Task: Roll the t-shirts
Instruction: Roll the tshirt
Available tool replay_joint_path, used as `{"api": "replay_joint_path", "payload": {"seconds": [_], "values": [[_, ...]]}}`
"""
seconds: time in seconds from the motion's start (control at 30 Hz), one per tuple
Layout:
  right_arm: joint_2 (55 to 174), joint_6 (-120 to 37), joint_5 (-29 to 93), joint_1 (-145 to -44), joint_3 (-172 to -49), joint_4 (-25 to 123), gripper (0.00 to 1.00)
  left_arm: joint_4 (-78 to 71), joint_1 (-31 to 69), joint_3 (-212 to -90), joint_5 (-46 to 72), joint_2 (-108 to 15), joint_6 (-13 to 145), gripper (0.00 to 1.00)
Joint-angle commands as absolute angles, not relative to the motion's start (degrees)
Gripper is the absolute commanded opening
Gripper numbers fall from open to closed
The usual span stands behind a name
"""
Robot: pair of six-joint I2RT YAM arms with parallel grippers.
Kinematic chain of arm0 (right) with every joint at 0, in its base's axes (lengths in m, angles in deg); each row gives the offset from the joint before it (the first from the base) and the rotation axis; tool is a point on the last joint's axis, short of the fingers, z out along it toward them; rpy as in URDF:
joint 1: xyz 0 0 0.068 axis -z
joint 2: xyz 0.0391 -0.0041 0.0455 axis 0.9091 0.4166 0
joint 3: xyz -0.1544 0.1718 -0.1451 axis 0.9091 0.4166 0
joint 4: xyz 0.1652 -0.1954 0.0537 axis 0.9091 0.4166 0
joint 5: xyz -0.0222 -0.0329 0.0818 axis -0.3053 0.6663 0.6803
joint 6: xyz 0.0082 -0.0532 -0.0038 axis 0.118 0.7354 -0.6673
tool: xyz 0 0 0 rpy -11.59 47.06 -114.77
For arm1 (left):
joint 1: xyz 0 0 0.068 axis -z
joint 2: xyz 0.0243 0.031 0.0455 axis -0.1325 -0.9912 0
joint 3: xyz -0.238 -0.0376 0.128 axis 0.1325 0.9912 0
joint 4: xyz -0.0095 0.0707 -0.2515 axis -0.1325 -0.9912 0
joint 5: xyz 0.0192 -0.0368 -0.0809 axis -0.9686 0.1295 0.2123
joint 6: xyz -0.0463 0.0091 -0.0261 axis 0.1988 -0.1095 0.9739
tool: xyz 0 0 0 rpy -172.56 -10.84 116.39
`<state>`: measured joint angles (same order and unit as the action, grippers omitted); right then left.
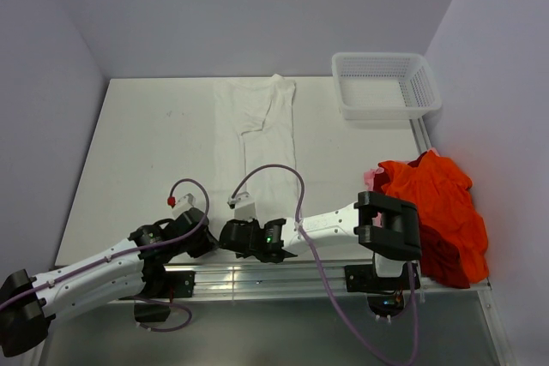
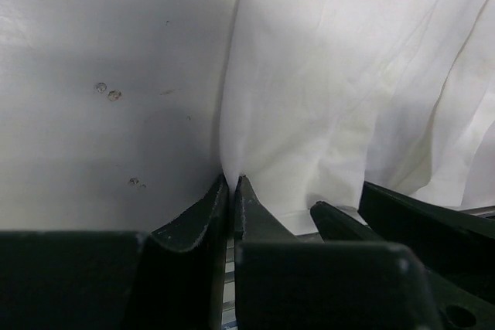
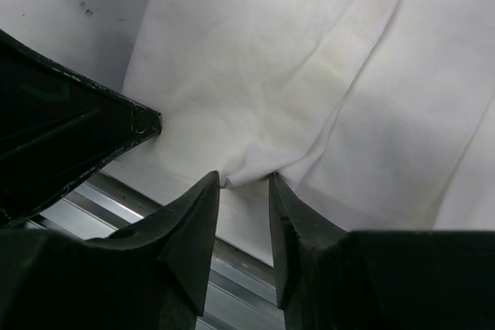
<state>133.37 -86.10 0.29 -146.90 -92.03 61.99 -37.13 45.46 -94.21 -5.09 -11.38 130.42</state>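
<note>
Left wrist view, left tool [image 2: 232, 182] clamped tight on near hem of the white t-shirt [image 2: 340, 90], right tool [image 3: 243, 178] opening at a pucker just beside, shirt stretched flat on table [image 1: 146, 152] ahead of both.

A plain white t-shirt [image 1: 257, 139] shows pale against the off-white, faintly speckled surface [image 1: 146, 152]; the heaped t-shirts [image 1: 437, 203] are bright orange-red. The mesh basket [image 1: 425, 87] is white, the left claw [image 2: 232, 183] and right claw [image 3: 244, 183] matte black, the cables [image 1: 296, 177] lilac, the walls [image 1: 257, 15] lavender-grey.
</note>
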Motion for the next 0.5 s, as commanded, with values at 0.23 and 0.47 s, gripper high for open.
{"api": "replay_joint_path", "payload": {"seconds": [0.23, 0.47], "values": [[132.8, -80.9, -5.0, -147.2, -93.8, 60.7, 0.49, -37.4, 45.6, -94.4, -4.3, -11.8, 129.1, 0.06], [126.4, -74.5, -0.4, -145.5, -86.7, 51.0, 0.54, -37.4, 45.6, -94.8, -4.3, -12.1, 128.8, 0.06]]}}
